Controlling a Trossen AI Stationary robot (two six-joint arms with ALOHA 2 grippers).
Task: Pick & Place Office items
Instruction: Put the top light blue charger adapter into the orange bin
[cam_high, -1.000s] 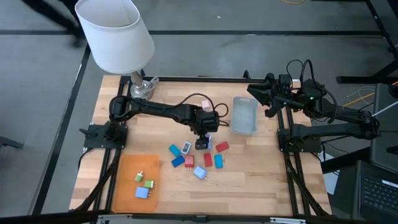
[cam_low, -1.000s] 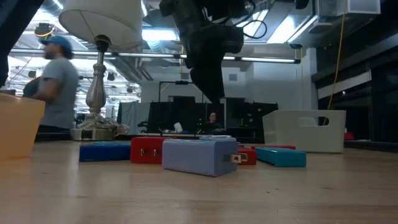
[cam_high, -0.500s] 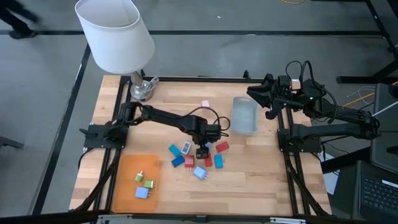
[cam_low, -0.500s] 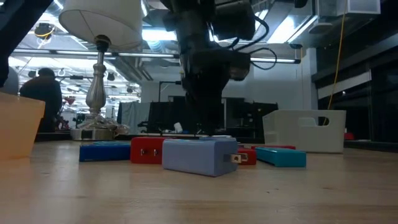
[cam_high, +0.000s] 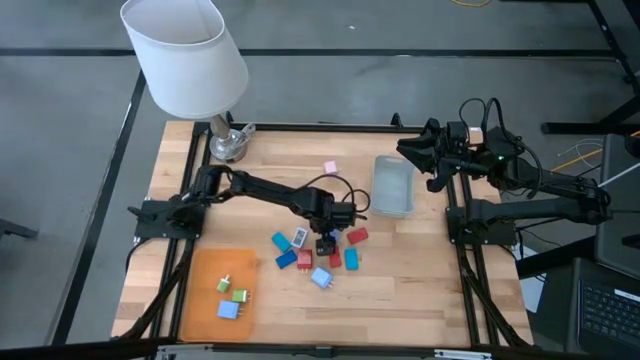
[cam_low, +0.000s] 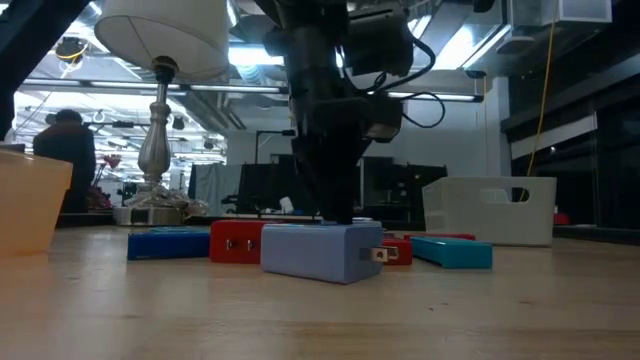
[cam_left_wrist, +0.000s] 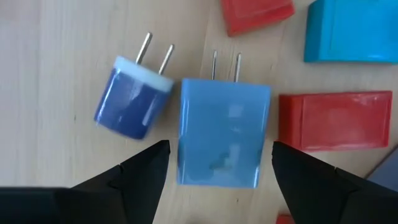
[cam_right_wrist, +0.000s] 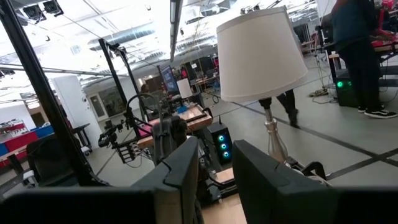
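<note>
While the left arm stretches out over the middle of the counter (cam_high: 420, 290), its left end effector (cam_left_wrist: 214, 165) sits low over the cluster of office items (cam_high: 318, 255) — fingers (cam_left_wrist: 146, 171) spread, one on either side of a light blue charger block (cam_left_wrist: 224, 134) that lies flat with its two prongs pointing away from the wrist. Nothing is pinched yet; the block rests on the wood between the open fingers. Just beside it lies a darker blue plug (cam_left_wrist: 132, 106), tilted, prongs also showing. On the block's other side sits a red block (cam_left_wrist: 333, 121), with another red piece (cam_left_wrist: 256, 14) and a teal block (cam_left_wrist: 351, 31) farther out.

From above, the cluster sits near the counter's centre, and a lone pink piece (cam_high: 329, 168) lies apart at about 12 o'clock from it. The translucent bin (cam_high: 393, 185) stands at roughly 2 o'clock from the cluster. Down at 8 o'clock lies the orange tray (cam_high: 205, 290), with three small pieces on it — two green ones (cam_high: 232, 290) and a light blue one (cam_high: 230, 310).

The right end effector (cam_high: 415, 150) waits over the counter's right part near the bin's far end, raised, its fingers (cam_right_wrist: 183, 168) spread apart and holding nothing. A white-shaded lamp (cam_high: 185, 55) stands at the far left corner.
</note>
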